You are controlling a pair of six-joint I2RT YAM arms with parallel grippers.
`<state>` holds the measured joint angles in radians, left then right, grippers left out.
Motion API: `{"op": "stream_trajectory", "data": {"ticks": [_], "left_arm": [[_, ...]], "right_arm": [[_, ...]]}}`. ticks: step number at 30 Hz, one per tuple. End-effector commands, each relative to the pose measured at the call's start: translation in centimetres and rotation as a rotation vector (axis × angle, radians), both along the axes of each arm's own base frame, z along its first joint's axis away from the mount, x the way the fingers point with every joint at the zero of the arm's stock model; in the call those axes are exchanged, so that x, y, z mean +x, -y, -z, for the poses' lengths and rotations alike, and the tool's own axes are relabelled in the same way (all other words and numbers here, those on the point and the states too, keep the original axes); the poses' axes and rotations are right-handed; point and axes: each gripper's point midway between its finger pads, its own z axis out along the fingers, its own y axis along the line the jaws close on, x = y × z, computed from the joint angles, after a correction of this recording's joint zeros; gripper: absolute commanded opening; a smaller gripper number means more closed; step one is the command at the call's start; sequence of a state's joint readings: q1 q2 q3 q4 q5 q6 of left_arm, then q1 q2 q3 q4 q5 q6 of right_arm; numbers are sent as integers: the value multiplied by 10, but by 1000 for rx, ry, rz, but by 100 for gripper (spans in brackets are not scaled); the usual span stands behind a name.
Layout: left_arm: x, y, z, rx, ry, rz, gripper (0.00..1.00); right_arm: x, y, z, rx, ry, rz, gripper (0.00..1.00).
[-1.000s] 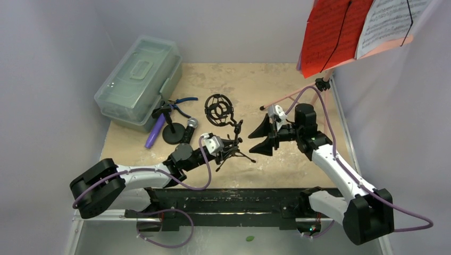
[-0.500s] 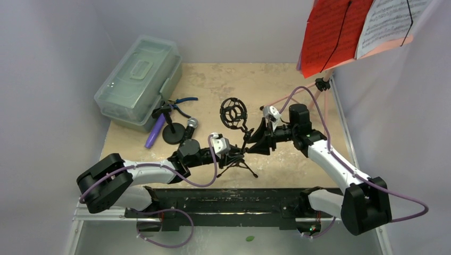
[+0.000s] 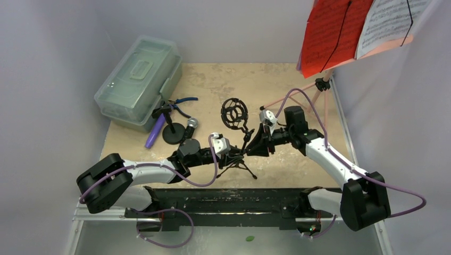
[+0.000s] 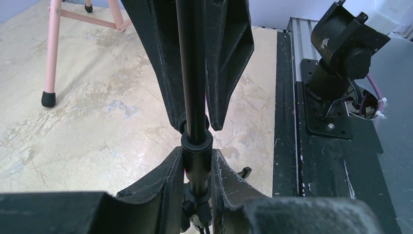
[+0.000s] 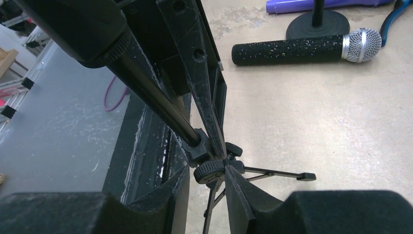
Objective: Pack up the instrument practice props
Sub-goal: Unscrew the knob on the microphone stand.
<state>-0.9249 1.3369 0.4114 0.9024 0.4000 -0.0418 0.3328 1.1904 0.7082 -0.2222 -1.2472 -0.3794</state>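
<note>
The music rack (image 3: 318, 91) is cut off by the top edge of the overhead view. Only its pink legs and the red pages (image 3: 330, 32) and white page (image 3: 391, 21) show. Where the two arms meet, black fingers and black pole blur together.

The left pincer (image 4: 196, 151) pinches the mic tripod (image 3: 243, 142) at a collar on its pole. The right pincer (image 4: 195, 123) has a finger close on either side of the pole just above, but whether they press it cannot be told. The tripod is at mid-surface. Its long axis runs from spread legs near the black rail (image 3: 239, 199) to a round cage at the far end.

The purple tube (image 3: 155, 133) and black-silver microphone (image 5: 302, 48) lie to the left, near the pliers (image 3: 183, 101) and the case (image 3: 138, 79). The surface (image 3: 213, 79) is mottled tan, and the walls (image 3: 53, 79) are pale lilac-grey.
</note>
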Motion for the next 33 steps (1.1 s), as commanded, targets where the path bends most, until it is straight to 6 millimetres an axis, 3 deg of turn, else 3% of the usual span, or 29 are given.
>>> {"op": "stream_trajectory", "data": {"ticks": [1,12,20,24,28,33], "left_arm": [[6,6,-59,-161,112,8,0],[5,11,-58,-178,98,25,0],[5,12,-55,-183,76,27,0],[8,11,-51,-196,35,9,4],[14,7,-43,-225,-17,-41,14],[20,9,-32,-236,-58,-69,16]], "right_arm": [[-3,-4,-15,25,70,-47,35],[-11,-4,-13,34,140,-104,30],[-18,-1,-17,42,236,-143,0],[-19,2,-19,34,312,-154,0],[-16,3,-22,29,353,-129,0],[2,2,-23,0,363,-19,0]]}}
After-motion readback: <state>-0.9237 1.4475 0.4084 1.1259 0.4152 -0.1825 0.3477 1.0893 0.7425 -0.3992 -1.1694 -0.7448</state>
